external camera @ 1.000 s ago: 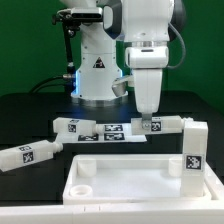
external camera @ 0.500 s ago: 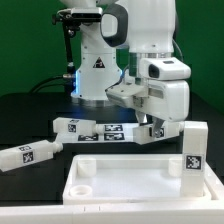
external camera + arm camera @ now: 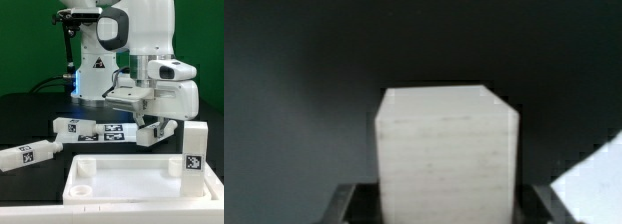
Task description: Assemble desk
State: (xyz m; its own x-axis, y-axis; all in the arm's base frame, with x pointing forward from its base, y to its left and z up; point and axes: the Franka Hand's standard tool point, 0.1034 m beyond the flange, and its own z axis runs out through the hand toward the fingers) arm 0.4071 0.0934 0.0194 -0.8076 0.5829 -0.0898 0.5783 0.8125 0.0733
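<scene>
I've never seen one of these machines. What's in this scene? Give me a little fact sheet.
pincer: shut on held leg
tabletop: lying flat at the front, rim up
upright leg: standing at the tabletop's corner, exterior view's right
left leg: lying loose, exterior view's left
middle leg: lying by the marker board

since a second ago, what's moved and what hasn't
The gripper, shut on one leg, has twisted around its upright axis, turning it along. Nothing was released. The tabletop, the upright leg and the two loose legs stayed put.
</scene>
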